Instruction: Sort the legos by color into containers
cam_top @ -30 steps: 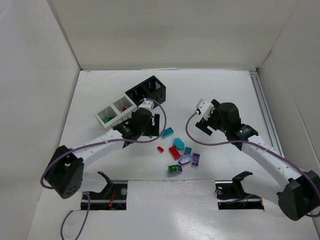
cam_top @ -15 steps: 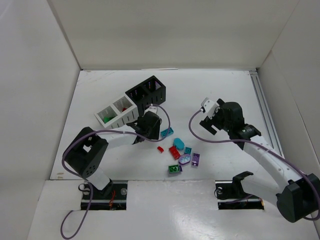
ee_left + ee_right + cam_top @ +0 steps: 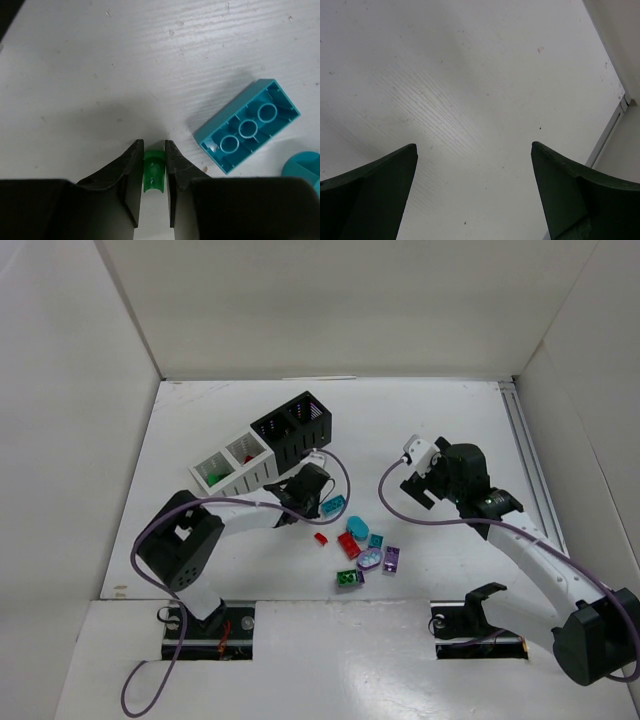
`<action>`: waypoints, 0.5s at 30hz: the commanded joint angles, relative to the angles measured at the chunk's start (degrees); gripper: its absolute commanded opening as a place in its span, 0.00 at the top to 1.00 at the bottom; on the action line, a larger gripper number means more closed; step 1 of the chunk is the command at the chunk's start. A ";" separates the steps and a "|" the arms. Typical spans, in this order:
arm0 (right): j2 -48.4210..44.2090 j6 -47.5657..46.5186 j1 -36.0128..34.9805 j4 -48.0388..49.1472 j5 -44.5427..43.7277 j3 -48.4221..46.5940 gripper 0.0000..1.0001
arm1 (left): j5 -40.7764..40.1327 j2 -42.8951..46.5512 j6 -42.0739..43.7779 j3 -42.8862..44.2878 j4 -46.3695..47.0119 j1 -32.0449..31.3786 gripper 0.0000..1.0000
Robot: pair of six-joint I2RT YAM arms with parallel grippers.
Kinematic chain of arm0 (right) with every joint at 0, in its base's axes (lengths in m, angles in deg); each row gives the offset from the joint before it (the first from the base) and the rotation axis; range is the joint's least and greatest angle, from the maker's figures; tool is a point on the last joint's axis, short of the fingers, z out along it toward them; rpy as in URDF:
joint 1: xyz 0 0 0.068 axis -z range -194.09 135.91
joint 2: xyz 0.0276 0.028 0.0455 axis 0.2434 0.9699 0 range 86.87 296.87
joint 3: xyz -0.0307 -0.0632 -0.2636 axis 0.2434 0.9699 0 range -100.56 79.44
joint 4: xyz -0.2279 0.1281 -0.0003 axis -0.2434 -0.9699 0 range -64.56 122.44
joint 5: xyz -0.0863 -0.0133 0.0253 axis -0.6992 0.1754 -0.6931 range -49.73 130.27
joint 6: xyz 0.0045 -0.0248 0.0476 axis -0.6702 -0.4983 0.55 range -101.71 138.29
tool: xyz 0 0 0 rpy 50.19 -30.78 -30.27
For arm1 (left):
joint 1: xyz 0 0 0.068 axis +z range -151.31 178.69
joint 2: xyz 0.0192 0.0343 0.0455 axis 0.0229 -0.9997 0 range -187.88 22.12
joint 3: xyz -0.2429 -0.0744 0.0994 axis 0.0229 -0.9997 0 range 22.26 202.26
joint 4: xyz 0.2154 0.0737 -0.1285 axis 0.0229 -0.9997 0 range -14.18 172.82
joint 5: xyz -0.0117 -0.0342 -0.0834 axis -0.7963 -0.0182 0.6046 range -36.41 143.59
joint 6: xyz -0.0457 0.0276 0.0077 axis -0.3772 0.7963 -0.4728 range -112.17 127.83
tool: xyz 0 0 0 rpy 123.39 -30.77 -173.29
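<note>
Clamping a translucent green lego [image 3: 154,174], the left end effector [image 3: 153,149] sits beside an upturned rectangular teal brick [image 3: 247,125].

Left tool [image 3: 152,146] low and pinched nearly together (right tool [image 3: 473,146] spread wide apart)

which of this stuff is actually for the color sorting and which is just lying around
For the job:
- loose legos
- teal brick
- green lego pinched in the left gripper
- white container
- black container

Just there:
- purple cable on the right arm
- metal rail along the table's right edge
</note>
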 commanded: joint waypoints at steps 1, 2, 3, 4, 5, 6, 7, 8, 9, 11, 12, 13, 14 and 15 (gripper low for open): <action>-1.32 0.47 0.43 1.09 0.71 -1.99 0.00 | -1.01 6.04 -1.56 2.20 -2.84 -0.59 0.89; -1.32 0.47 0.43 1.09 0.71 -1.99 0.00 | -1.01 7.19 -2.25 2.20 -3.63 -0.59 0.91; -1.85 0.47 0.43 1.09 0.71 -1.47 0.00 | -1.54 8.42 -2.26 2.20 -3.64 -0.59 0.91; -1.85 0.47 0.43 1.09 1.23 -1.47 0.00 | -2.24 10.87 -2.87 2.72 -5.20 -0.59 0.91; -1.85 0.47 0.43 1.61 1.24 -1.47 0.00 | -3.20 12.20 -2.87 2.73 -6.09 -0.59 0.91; -1.85 -0.05 0.43 1.62 1.85 -1.47 0.00 | -4.34 13.52 -3.40 4.21 -7.05 -0.59 0.91; -2.46 -0.06 0.43 1.62 1.85 -1.47 0.00 | -6.09 14.84 -4.01 4.83 -8.11 -0.59 0.91; -2.47 -0.06 0.43 1.62 2.38 -1.47 0.00 | -11.07 17.11 -4.54 5.53 -10.64 -0.59 0.91; -3.16 -0.06 0.43 1.62 2.38 -1.47 0.00 | -13.21 18.18 -4.54 6.67 -11.62 -0.59 0.91; -3.69 -0.06 0.43 2.14 2.38 -0.85 0.00 | -16.03 21.33 -3.85 6.68 -12.16 0.89 0.91; -3.70 -0.06 0.43 2.14 3.08 -0.85 0.00 | -16.04 22.23 -3.84 7.29 -12.16 3.60 0.91; -3.70 -0.06 0.43 2.14 3.08 -0.85 0.00 | -16.04 23.10 -3.84 7.30 -12.16 5.19 0.91; -3.70 -0.06 0.43 2.14 3.08 -0.85 0.00 | -16.56 23.90 -3.84 7.30 -12.16 6.60 0.91; -3.70 -0.58 0.43 2.14 3.69 -0.85 0.00 | -18.22 24.95 -3.84 7.82 -12.68 8.09 0.91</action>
